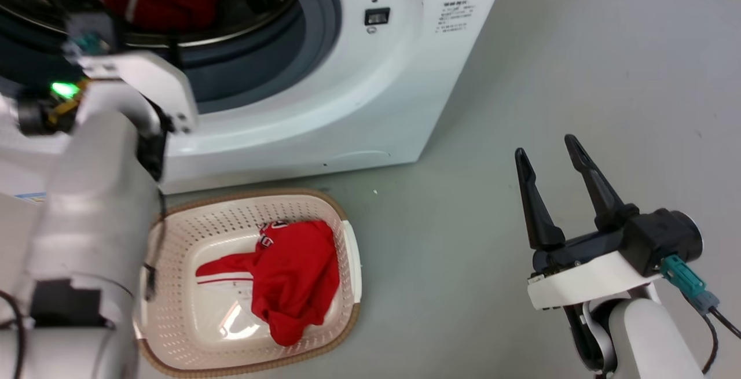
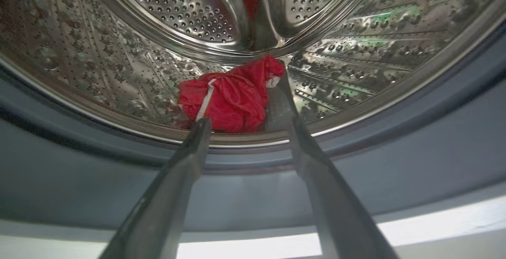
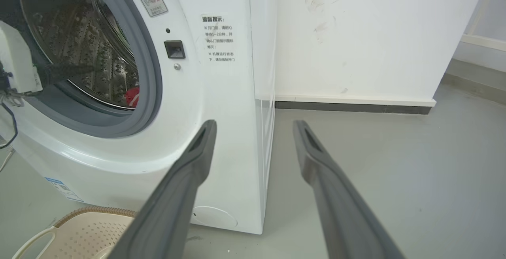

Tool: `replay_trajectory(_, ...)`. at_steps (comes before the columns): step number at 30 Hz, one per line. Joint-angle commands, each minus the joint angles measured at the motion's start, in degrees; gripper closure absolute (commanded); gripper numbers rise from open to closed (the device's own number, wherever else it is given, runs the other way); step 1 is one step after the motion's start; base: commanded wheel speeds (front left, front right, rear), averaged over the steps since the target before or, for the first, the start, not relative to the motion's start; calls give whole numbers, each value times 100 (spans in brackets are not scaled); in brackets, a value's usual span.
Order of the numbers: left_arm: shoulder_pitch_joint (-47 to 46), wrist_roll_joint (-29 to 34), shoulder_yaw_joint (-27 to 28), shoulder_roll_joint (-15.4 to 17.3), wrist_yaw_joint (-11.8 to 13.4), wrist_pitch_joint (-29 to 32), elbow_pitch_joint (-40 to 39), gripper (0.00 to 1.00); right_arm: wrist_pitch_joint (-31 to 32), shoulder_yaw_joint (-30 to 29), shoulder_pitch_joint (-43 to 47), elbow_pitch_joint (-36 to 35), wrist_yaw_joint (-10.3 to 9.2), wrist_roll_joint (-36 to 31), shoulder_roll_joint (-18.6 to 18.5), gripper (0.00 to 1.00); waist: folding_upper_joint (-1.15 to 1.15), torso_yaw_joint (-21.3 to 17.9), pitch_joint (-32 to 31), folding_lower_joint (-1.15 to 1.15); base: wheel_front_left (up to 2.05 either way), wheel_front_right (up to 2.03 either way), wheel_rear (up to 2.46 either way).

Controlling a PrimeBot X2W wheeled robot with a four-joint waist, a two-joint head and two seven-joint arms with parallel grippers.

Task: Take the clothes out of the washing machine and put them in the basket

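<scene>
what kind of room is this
Likely a laundry area, perhaps a bare test room: a white front-loading washer stands on a grey floor by a plain white wall, with a basket in front of it holding a red garment.

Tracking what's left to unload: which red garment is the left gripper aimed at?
The bunched red garment with a white stripe in the steel drum, framed between the left gripper's open fingers. The other red garment already lies in the basket.
</scene>
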Motion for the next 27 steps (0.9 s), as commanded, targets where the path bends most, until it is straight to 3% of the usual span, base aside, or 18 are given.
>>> replay_trajectory(1, -212, 44, -28, 82, 27, 82, 76, 0, -41, 29, -122, 20, -4, 59, 10, 0, 0, -211, 269, -1, 0, 0, 0)
replay_trajectory(11, -1805, 498, -463, 931, -9, 973, 474, 0, -138, 384, -606, -31, -5, 423, 13, 0, 0, -834, 1328, -1, 0, 0, 0)
replay_trajectory(27, -3543, 1093, -1119, 1762, -66, 2528, 478, 0, -136, 735, -688, -675, -4, 786, 13, 0, 0, -1386, 2487, -1, 0, 0, 0)
